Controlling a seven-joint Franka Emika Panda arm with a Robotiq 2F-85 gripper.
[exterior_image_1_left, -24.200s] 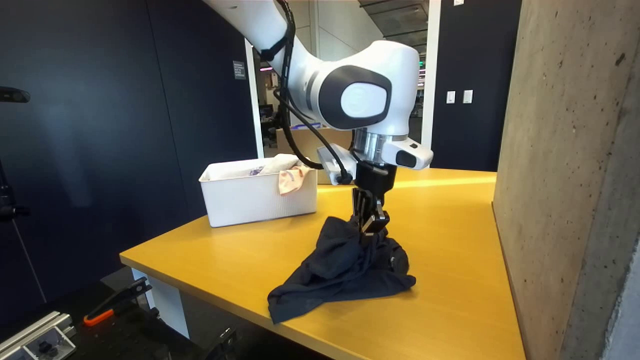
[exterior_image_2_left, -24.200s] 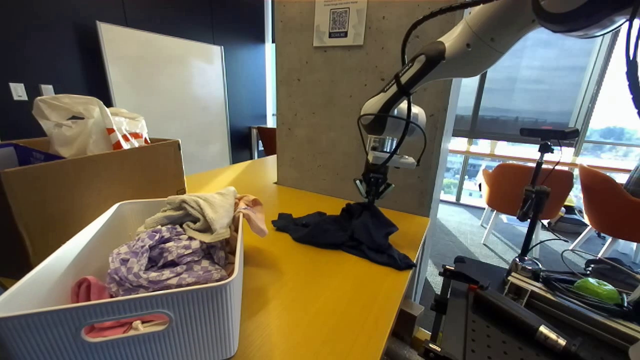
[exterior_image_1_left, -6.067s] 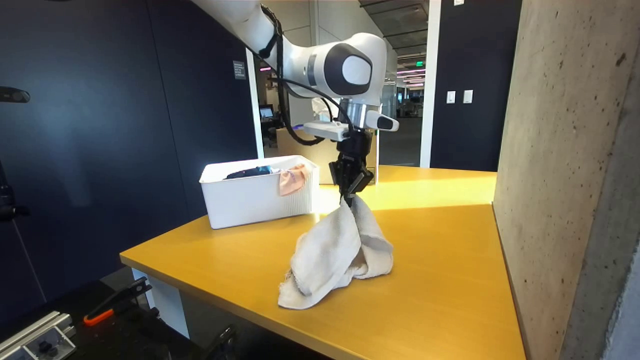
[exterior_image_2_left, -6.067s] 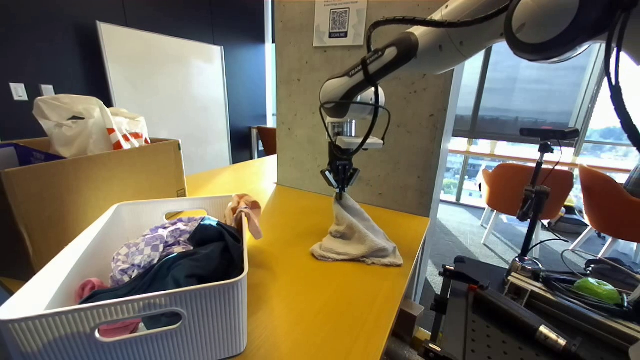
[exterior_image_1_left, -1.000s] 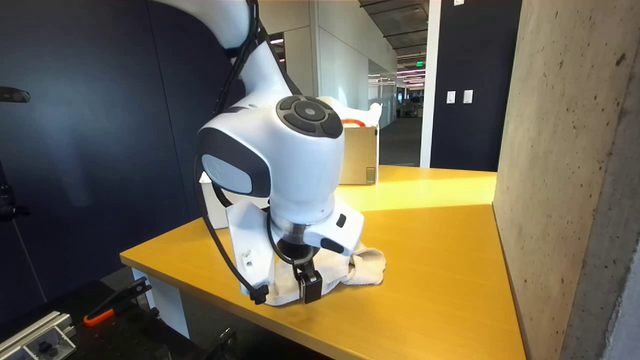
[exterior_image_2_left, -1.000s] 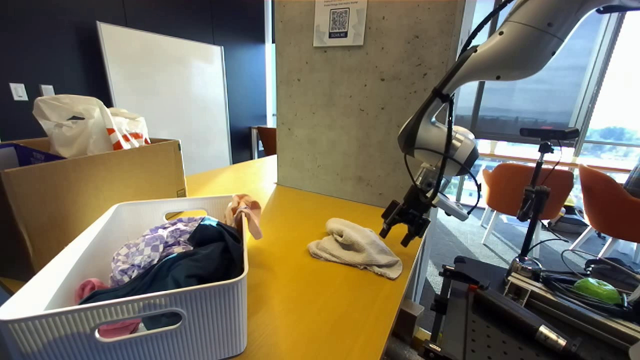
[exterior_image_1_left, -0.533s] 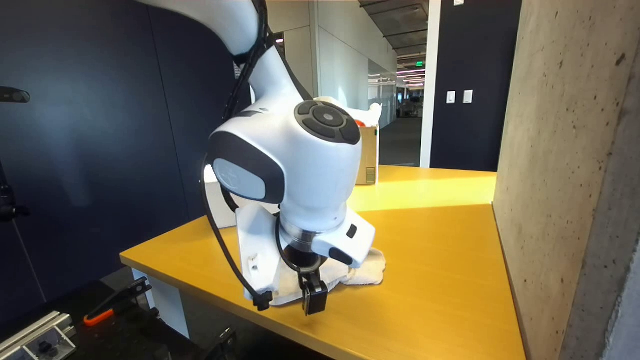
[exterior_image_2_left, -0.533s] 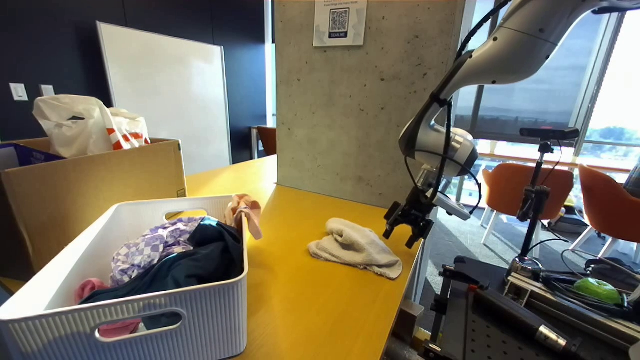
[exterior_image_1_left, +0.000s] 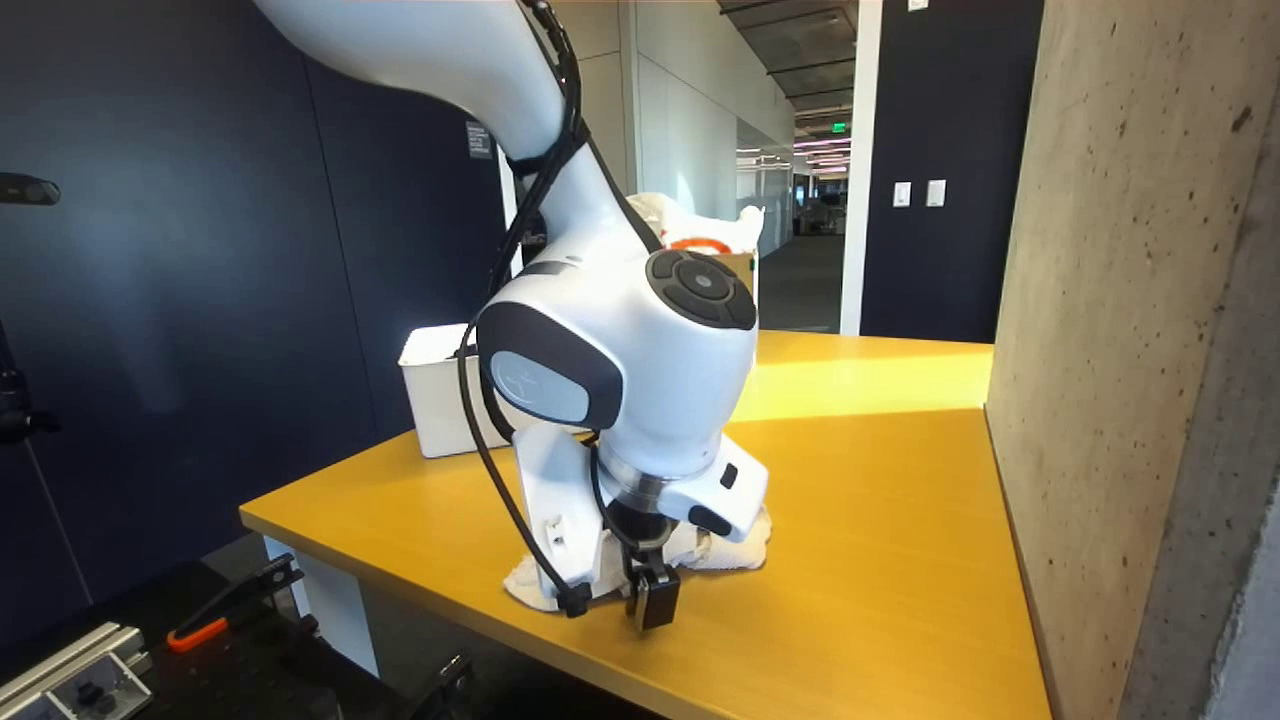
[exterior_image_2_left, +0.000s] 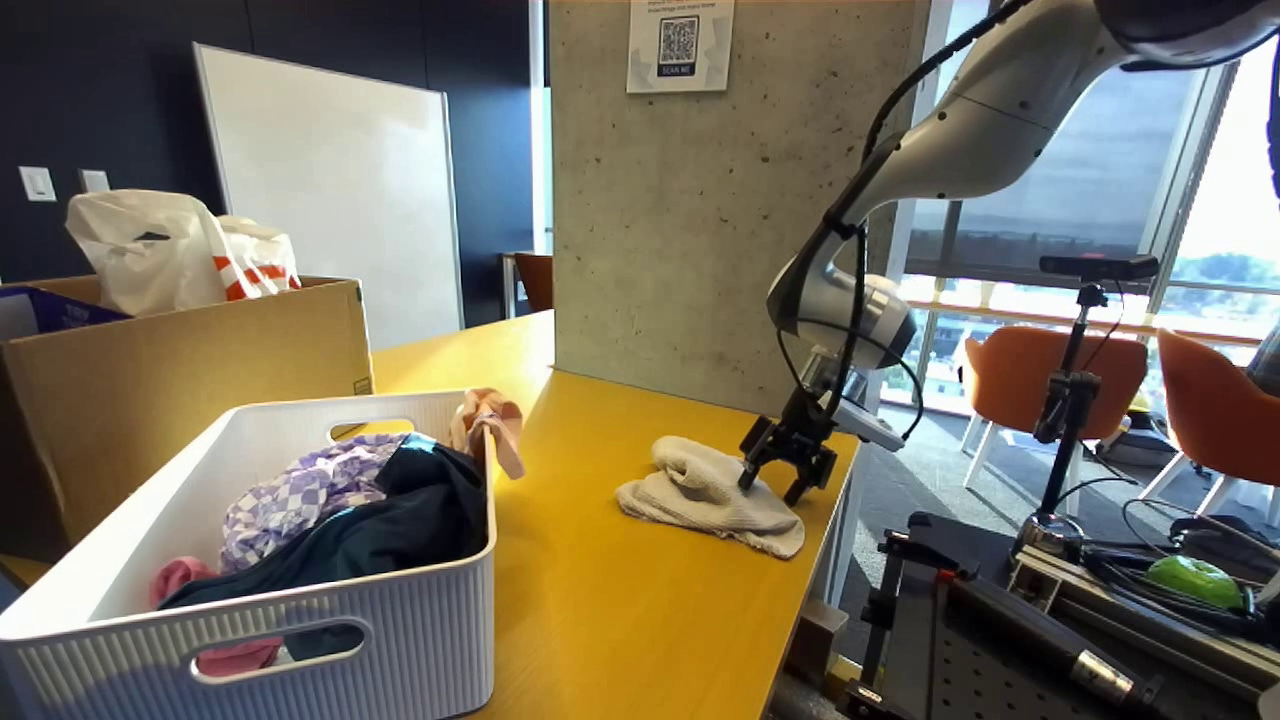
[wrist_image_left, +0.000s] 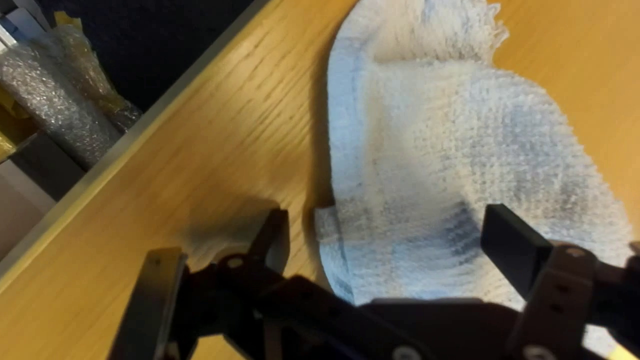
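A cream towel lies crumpled on the yellow table, near its edge. My gripper stands open and tilted over it, with nothing held. In the wrist view the right finger is above the towel's fabric, casting a shadow on it. The left finger is over bare wood, just outside the towel's folded edge. Whether either tip touches cannot be told. In an exterior view the arm hides part of the towel. A white bin holds dark, purple-checked and pink cloths; a peach cloth hangs over its rim.
Behind the bin is a cardboard box with plastic bags. A concrete pillar rises beside the table. The table's near edge runs close to the gripper, with a dark cart beyond it.
Six seconds ago the gripper was shut on the towel, which now lies loose. Over the last second the open gripper has moved over the towel. The dark cloth, held earlier, is in the bin.
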